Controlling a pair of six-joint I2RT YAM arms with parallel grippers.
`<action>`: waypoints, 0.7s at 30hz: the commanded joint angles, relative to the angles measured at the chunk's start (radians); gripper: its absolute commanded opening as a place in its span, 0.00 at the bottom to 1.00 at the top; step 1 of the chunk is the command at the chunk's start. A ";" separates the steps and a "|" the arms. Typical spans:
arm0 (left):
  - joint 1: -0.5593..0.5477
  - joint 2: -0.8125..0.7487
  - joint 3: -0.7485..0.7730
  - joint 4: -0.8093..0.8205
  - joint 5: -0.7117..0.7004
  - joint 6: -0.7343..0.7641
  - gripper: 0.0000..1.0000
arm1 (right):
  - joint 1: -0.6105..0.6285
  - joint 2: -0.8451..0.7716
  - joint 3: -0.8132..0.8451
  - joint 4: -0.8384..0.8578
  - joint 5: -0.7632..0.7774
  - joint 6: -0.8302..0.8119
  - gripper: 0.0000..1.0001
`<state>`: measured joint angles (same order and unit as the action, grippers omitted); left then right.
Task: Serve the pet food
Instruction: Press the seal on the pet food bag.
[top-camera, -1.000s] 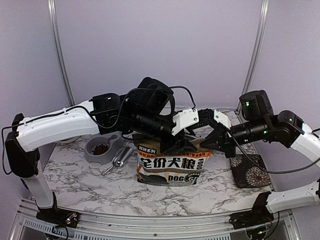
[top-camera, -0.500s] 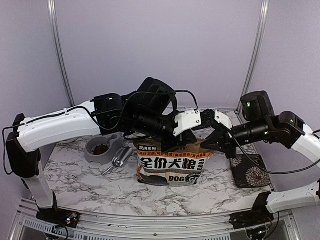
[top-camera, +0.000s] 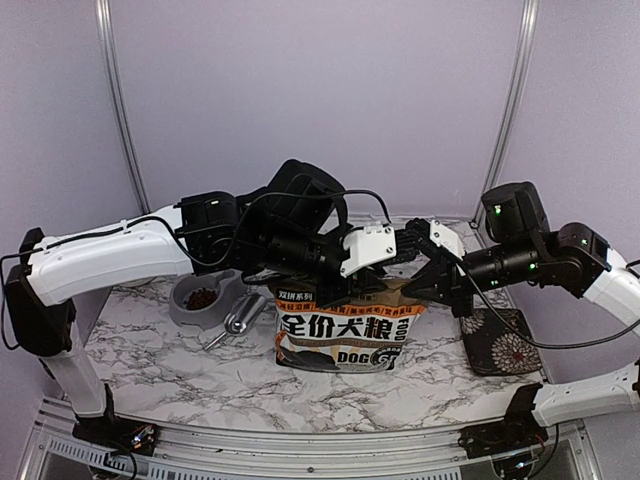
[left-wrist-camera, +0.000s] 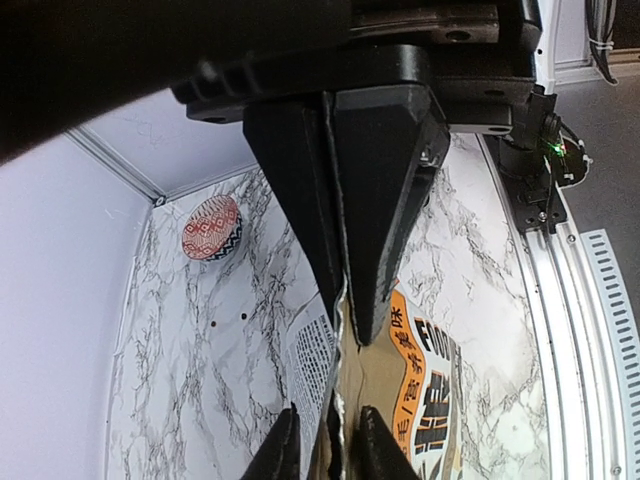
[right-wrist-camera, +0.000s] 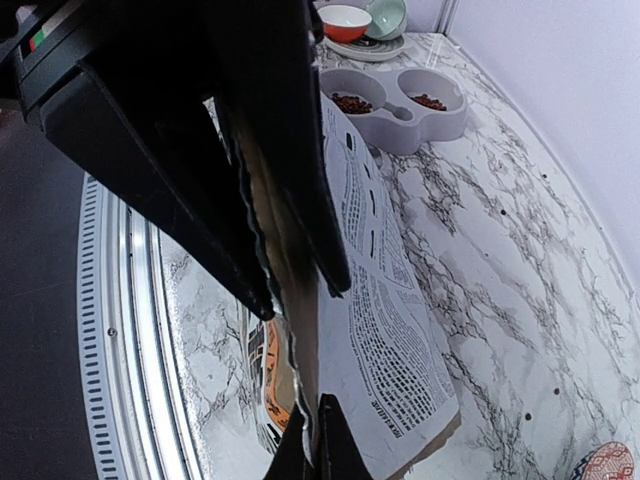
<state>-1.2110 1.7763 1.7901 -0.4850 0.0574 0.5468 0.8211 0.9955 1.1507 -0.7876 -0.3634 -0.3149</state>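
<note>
left wrist view: the left gripper (left-wrist-camera: 345, 322) points down at the upright dog-food bag (left-wrist-camera: 425, 400); its two dark fingers (left-wrist-camera: 385, 200) stand narrow, almost together, pinching the thin top edge of the bag between them; a red-patterned bowl (left-wrist-camera: 212, 227) sits well apart from the bag on the marble counter (left-wrist-camera: 200, 380), near a corner of the walls.

right wrist view: the right gripper (right-wrist-camera: 300, 300) is clamped tight on the same top edge, with the brown paper rim running down between its fingers; the bag's white printed panel shows just below them; beyond the bag stands a grey double bowl (right-wrist-camera: 445, 120); the pet food (right-wrist-camera: 350, 103) lies as small reddish-brown heaps in both of its compartments; behind that bowl are a red bowl (right-wrist-camera: 345, 20) and a pale green bowl (right-wrist-camera: 388, 15), close together at the end of the counter.

top external view: the bag stands upright at the middle of the counter, printed front toward the arm bases; the left arm reaches across from the left and the right arm from the right; the two grippers meet at the bag's top edge, just beside each other; the grey double bowl is left of the bag, with pet food visible in one compartment; a metal scoop (top-camera: 237, 322) lies on the counter between the grey double bowl and the bag; a dark flower-patterned item (top-camera: 497, 340) lies to the right of the bag.
</note>
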 joint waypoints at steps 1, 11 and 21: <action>0.014 -0.037 -0.043 -0.077 -0.048 0.010 0.14 | 0.007 -0.070 0.076 0.130 -0.067 -0.003 0.00; 0.023 -0.066 -0.053 -0.077 -0.089 0.017 0.00 | 0.007 -0.107 0.046 0.158 -0.050 -0.020 0.00; 0.065 -0.145 -0.153 -0.022 -0.012 -0.006 0.00 | 0.007 -0.067 0.072 0.167 -0.047 0.005 0.46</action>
<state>-1.1870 1.6936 1.6817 -0.4507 0.0597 0.5591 0.8272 0.9531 1.1500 -0.7200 -0.3771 -0.3290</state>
